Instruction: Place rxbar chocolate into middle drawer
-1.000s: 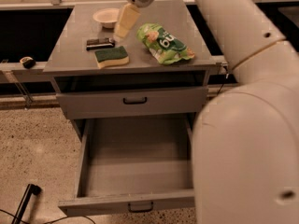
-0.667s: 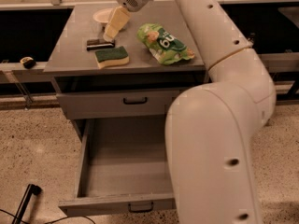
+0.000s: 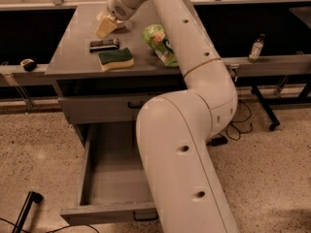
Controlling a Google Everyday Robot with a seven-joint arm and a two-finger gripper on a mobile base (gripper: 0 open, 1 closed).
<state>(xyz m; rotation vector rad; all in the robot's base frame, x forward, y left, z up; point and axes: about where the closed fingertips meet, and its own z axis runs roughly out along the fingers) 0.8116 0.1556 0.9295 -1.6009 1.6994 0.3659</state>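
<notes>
The rxbar chocolate (image 3: 103,44), a dark flat bar, lies on the grey cabinet top (image 3: 73,47), left of centre. My gripper (image 3: 105,27) hovers just behind and above the bar, at the end of the white arm that reaches across from the lower right. The middle drawer (image 3: 92,210) is pulled out wide below, its grey inside bare where it shows; the arm covers its right part. The drawer above it (image 3: 92,109) is closed.
A green-topped yellow sponge (image 3: 116,58) lies just in front of the bar. A green snack bag (image 3: 160,43) sits to the right. A small bottle (image 3: 256,47) stands on the right rail, and a black rod (image 3: 26,210) lies on the floor at left.
The gripper has moved left across the cabinet top, from near the green bag to a spot just behind the rxbar chocolate. The objects on top have not moved.
</notes>
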